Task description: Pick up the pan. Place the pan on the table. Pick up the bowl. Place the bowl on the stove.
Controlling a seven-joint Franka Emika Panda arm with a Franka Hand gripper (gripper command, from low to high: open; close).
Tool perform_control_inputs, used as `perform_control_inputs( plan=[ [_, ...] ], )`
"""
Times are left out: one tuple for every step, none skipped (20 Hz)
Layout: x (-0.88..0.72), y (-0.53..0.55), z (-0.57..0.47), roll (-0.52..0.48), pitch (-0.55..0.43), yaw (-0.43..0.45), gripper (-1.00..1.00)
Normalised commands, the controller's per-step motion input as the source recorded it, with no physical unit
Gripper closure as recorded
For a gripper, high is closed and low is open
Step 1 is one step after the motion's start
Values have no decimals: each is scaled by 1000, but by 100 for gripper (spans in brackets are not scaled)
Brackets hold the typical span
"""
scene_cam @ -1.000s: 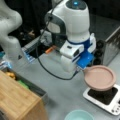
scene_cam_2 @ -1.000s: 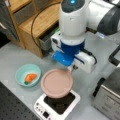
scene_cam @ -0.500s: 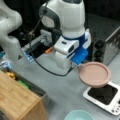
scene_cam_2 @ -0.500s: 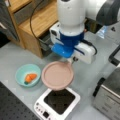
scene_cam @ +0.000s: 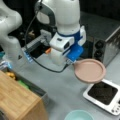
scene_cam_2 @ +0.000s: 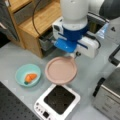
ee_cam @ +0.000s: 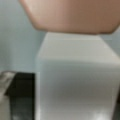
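Above the stove [scene_cam_2: 58,101], the gripper [scene_cam_2: 74,55] is pinching the pan [scene_cam_2: 61,70] by its short handle and holding it aloft, where the grip is keeping it steady and roughly level.

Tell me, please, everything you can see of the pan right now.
The pan is shallow, round and dusty pink with a smooth matte look and a low raised rim; it appears empty. It hangs in the air, roughly level, held at its handle side by the end effector. In both front views it sits above the edge of the stove, not touching it, with the bowl to a front view's left.
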Motion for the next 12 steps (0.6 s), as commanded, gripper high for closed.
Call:
perform_control_inputs(
  plan=[
    [-439,-156,-86,30,-153,147,100],
    [-437,-149,-81,30,-155,133,100],
    [-419,-131,-59,30,-158,123,100],
    [-420,-118,-38,34,-155,113,100],
    [-426,-104,-11,34,-149,106,100],
    [-433,-91,5,43,-146,100,100],
    [-420,-78,10,43,-140,93,100],
    [-435,-74,12,46,-140,91,100],
    [-405,-70,-2,46,-135,86,100],
    [-399,-69,-13,47,-133,90,100],
    [-384,-68,-38,48,-133,89,100],
    [-355,-68,-50,49,-132,89,100]
  ],
)
